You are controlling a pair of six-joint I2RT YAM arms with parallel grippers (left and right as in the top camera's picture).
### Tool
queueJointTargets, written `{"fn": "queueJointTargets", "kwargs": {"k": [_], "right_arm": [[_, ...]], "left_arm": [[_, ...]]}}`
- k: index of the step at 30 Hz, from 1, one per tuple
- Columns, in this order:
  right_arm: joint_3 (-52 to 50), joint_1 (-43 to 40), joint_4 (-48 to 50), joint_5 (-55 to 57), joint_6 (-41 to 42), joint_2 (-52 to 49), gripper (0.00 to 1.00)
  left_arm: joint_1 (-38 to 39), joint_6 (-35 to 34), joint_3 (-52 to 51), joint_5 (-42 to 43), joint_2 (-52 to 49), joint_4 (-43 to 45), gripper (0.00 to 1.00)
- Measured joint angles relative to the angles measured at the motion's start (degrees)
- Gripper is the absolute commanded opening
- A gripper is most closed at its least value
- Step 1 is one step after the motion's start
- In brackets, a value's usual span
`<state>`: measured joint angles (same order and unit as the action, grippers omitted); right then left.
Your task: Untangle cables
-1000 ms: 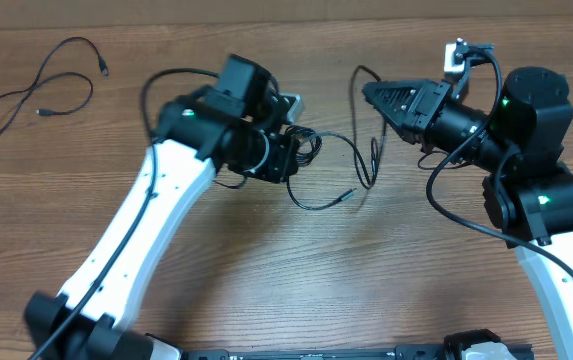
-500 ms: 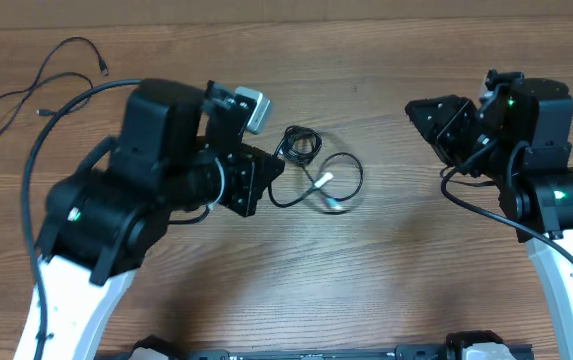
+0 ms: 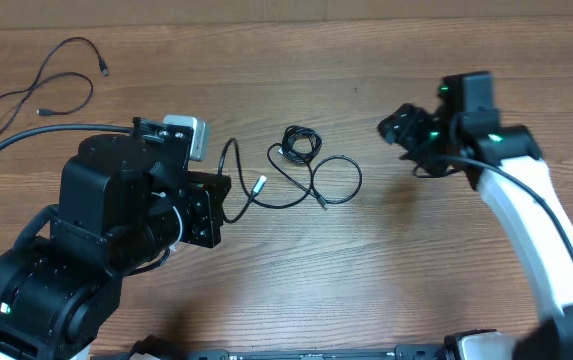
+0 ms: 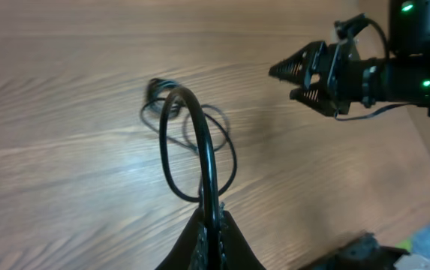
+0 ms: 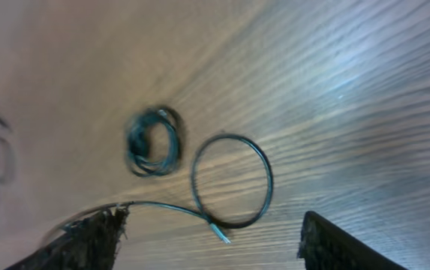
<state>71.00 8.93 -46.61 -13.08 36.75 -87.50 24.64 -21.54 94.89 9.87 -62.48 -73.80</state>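
— Left side?
— Your left gripper [image 4: 211, 223] has its fingers pressed together on one black cable strand [image 4: 199, 142]. The strand arches up from the tips in a tall loop.
— And the rest?
— Small coiled knot [image 3: 299, 143] on the wooden table [image 3: 446, 260], mid-field. Open ring [image 3: 341, 180] just beside it. Pale plug end [image 3: 259, 183] near your left arm. A separate cord [image 3: 41, 88] lies far left, well apart.
— Right side?
— Your right gripper [image 3: 386, 127] has its fingers spread, gripping nothing, off to the right of the ring.
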Motion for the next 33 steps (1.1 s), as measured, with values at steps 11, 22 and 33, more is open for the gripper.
{"fn": "queueJointTargets", "kwargs": {"k": [11,22,33], "right_arm": [[0.0,11.1,7.6,-0.4,-10.1,-16.5,0.61],[0.0,15.9,12.4,3.0,-13.5,-19.4,0.54],[0.0,18.6,15.8,3.5,-13.9,-25.4,0.43]], "left_arm": [[0.0,-12.3,0.0,-19.8,0.0,-10.1,0.04],[0.0,-15.5,0.0,-24.3,0.0,-13.0,0.04],[0.0,-15.6,0.0,-24.7,0.0,-13.3,0.04]]}}
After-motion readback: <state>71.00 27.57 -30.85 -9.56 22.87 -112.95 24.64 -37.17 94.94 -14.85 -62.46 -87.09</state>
